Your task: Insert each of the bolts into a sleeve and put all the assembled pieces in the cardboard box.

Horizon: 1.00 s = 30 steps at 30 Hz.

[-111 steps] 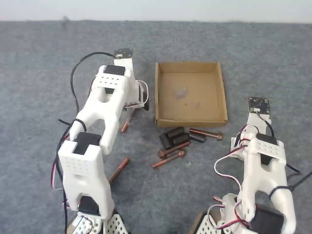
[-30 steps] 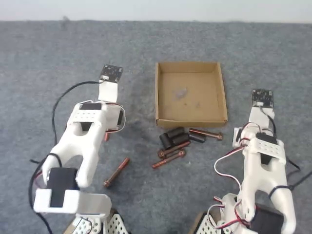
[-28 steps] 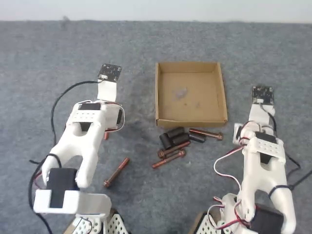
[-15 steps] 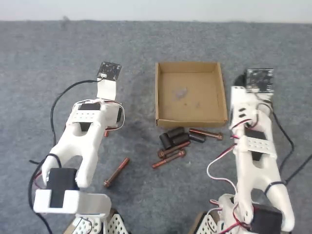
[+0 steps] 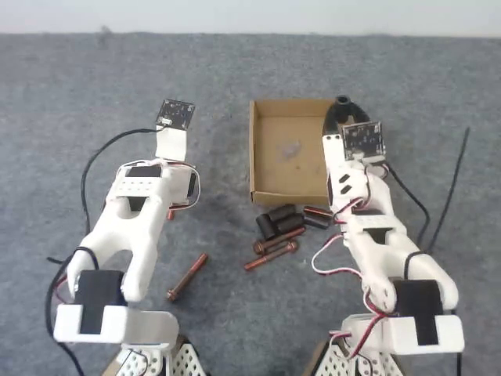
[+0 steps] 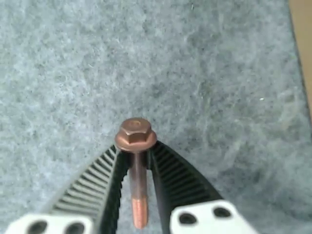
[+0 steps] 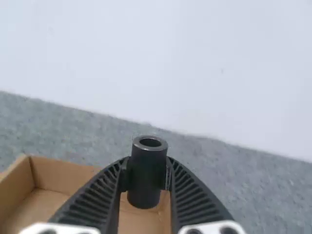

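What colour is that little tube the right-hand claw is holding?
Black. The sleeve in the right gripper shows best in the right wrist view.

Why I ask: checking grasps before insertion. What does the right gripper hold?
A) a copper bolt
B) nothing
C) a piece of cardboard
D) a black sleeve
D: the right wrist view has the right gripper shut on a black sleeve, its open end showing.
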Each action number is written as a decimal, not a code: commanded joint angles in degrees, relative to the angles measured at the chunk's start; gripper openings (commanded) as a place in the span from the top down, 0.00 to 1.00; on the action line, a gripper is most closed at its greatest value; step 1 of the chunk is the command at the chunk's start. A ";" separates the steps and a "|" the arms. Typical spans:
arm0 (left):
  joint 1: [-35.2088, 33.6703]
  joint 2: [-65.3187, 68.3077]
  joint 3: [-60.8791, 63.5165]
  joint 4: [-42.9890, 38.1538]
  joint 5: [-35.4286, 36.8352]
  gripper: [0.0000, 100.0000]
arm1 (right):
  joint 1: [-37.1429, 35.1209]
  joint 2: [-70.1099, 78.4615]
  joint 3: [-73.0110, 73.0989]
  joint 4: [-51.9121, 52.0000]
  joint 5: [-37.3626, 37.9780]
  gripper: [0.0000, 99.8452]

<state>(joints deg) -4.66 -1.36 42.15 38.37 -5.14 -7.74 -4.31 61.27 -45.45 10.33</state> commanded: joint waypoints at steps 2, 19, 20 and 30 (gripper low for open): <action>0.09 -3.78 -0.40 -2.64 -0.35 0.99 | -3.38 -0.75 2.90 -7.60 -0.44 0.99; 0.09 -3.69 -0.31 -2.90 -0.35 0.99 | -15.25 -11.82 32.70 -23.87 -4.92 0.99; 0.09 -3.69 -0.13 -2.90 -0.35 0.99 | -15.25 -12.88 34.29 -24.22 -5.63 0.99; 0.70 -3.78 0.13 -3.25 -0.35 0.99 | -14.11 -13.32 34.29 -20.09 -13.10 0.99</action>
<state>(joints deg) -4.66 -1.36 42.77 36.62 -5.23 -21.89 -15.03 94.51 -65.67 -1.10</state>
